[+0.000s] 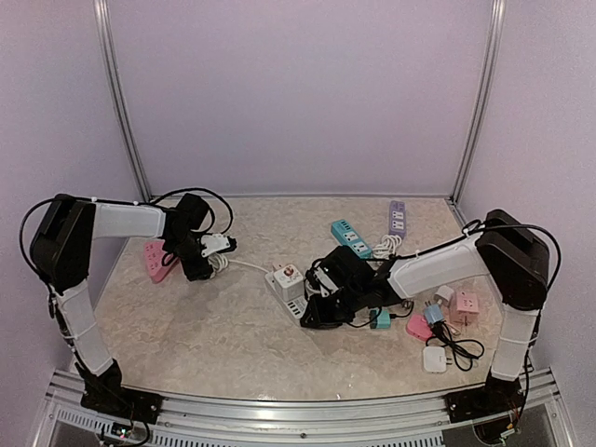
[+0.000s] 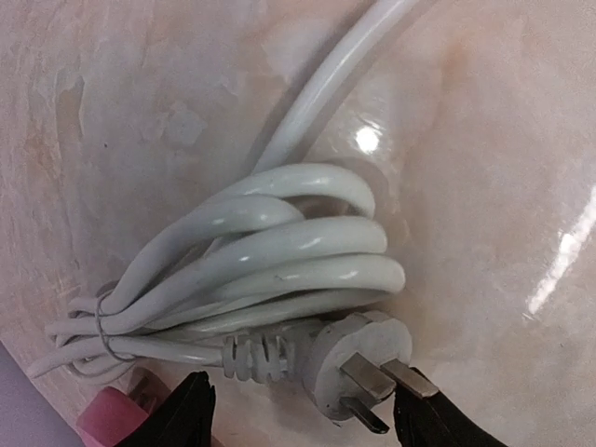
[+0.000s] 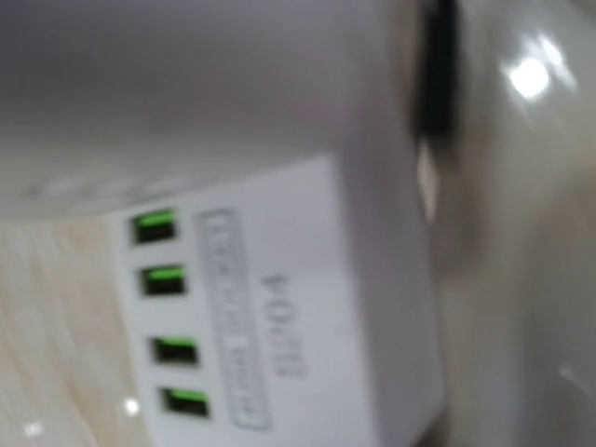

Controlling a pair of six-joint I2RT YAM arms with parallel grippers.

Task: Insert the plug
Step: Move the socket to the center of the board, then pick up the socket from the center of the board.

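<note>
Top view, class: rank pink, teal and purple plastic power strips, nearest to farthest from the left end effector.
1. Pink plastic power strip, beside it, left.
2. Teal power strip, centre back.
3. Purple power strip, back right.

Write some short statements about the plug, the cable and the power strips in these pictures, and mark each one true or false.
1. The white cable is coiled and tied into a bundle. True.
2. The plug has round pins. False: its pins are flat.
3. The plug already sits in a socket. False: it lies on the table, between the open fingers of the left gripper.
4. The white power strip shows four green ports in a row. True.
5. The pink power strip lies near the right arm. False: it lies next to the left gripper.
</note>
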